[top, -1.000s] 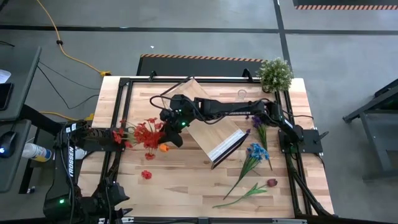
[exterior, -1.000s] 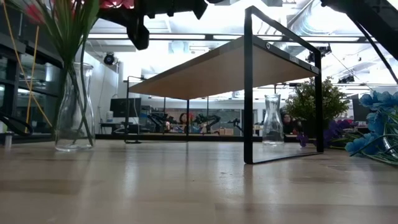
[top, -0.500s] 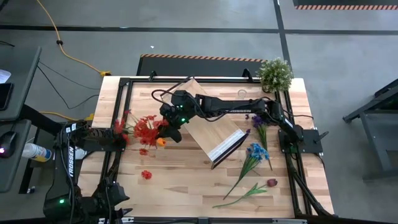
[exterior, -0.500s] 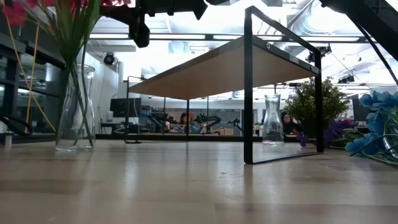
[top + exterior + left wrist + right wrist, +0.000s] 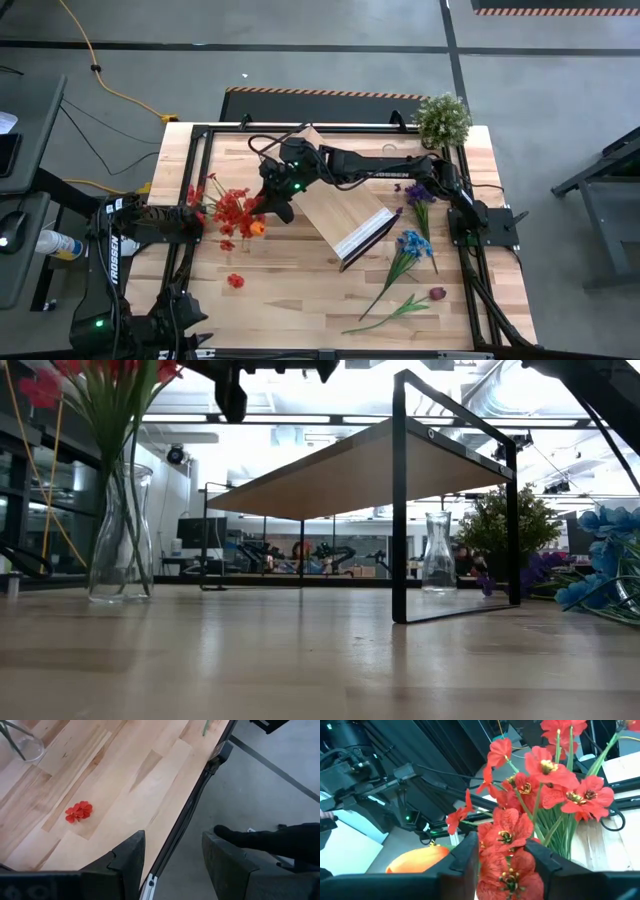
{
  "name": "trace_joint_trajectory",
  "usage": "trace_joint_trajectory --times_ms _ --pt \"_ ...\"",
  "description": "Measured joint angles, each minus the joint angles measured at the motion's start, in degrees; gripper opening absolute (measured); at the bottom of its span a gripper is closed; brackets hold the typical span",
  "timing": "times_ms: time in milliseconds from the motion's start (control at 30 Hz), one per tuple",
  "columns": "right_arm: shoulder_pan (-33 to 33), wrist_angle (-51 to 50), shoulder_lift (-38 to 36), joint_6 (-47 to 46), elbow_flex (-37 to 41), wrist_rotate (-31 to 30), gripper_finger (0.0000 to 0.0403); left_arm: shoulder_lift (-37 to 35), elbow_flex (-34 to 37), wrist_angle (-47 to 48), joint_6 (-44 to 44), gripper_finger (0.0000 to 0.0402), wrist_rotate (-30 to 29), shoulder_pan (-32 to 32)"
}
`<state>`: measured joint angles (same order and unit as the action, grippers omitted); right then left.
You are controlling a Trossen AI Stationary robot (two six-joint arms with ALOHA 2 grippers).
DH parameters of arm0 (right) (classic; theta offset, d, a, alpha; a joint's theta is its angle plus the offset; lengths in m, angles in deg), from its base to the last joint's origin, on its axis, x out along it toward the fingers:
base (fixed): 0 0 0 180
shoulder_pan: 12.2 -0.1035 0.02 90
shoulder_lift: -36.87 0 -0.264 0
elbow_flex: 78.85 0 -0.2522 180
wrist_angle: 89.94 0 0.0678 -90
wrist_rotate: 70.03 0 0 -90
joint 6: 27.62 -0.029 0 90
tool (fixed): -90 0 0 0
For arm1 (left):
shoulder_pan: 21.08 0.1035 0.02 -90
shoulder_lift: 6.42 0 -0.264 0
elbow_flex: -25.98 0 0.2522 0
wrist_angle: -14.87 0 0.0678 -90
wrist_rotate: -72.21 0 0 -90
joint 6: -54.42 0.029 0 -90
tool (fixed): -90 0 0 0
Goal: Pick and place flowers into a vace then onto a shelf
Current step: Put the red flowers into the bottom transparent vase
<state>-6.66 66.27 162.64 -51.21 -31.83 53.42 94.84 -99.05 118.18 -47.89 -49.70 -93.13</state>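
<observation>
A bushy pale-green potted plant [image 5: 442,119] stands at the far right corner of the wooden worktop [image 5: 300,300]. In the low view it shows behind an empty glass carafe [image 5: 438,553]. Off the worktop's left side, a yellow cable [image 5: 110,90] snakes across the grey floor, and a computer mouse [image 5: 10,228] lies on a side desk, with a bottle just past the desk's edge. A black-and-orange striped strip [image 5: 325,93] runs along the floor beyond the far edge.

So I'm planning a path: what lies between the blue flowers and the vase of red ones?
In the high view, the tilted shelf lies between the blue flowers and the vase of red flowers.
</observation>
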Motion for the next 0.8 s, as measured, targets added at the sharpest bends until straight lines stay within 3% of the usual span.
trace_joint_trajectory --times_ms 333,800 --pt "0.4 0.2 0.0 1.5 0.0 0.2 0.0059 0.0 0.0 0.5 0.0 0.023 0.0 0.0" --pt "2.2 1.9 -1.7 0.5 0.0 1.4 0.0057 0.0 0.0 0.5 0.1 0.023 -1.9 0.0"
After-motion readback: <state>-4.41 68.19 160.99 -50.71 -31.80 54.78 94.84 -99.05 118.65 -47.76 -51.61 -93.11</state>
